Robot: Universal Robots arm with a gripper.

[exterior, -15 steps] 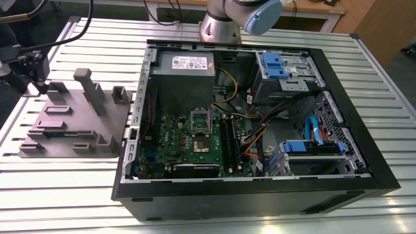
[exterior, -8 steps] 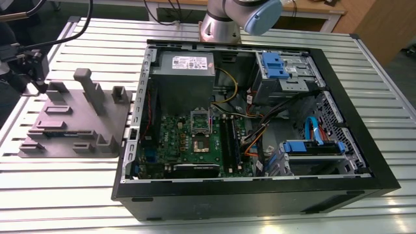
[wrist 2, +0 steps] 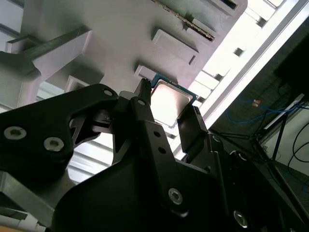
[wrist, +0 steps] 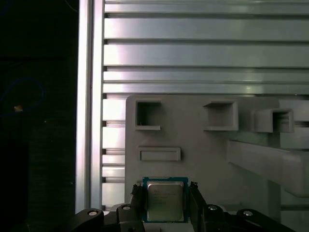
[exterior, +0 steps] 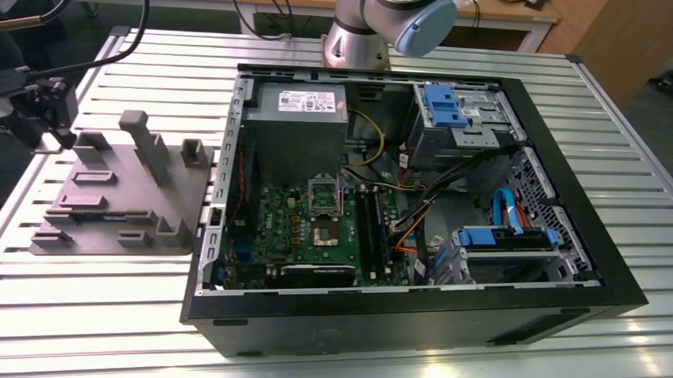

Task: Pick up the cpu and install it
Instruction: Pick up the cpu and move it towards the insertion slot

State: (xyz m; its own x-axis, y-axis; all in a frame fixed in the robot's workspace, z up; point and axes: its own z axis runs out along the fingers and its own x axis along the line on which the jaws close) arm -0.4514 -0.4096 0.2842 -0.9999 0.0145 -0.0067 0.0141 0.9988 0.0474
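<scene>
Now, your claw (wrist: 166,192) pinches the cpu (wrist: 165,203) by two opposite edges, a finger (wrist 2: 147,116) tight on each side in both wrist views. You hold it just over the grey tray (wrist: 193,140), which sits on the slatted table (exterior: 105,299), on the exterior view's left of the open case (exterior: 410,315).

A table (exterior: 105,315) of silvery metal slats carries 2 things. A grey plastic tray (exterior: 116,197) with upright posts and pockets lies flat towards the exterior view's left. Just beside it, filling the middle and right, an open black computer case (exterior: 421,315) lies on its side. The robot arm's base (exterior: 352,43) stands at the far edge.
</scene>
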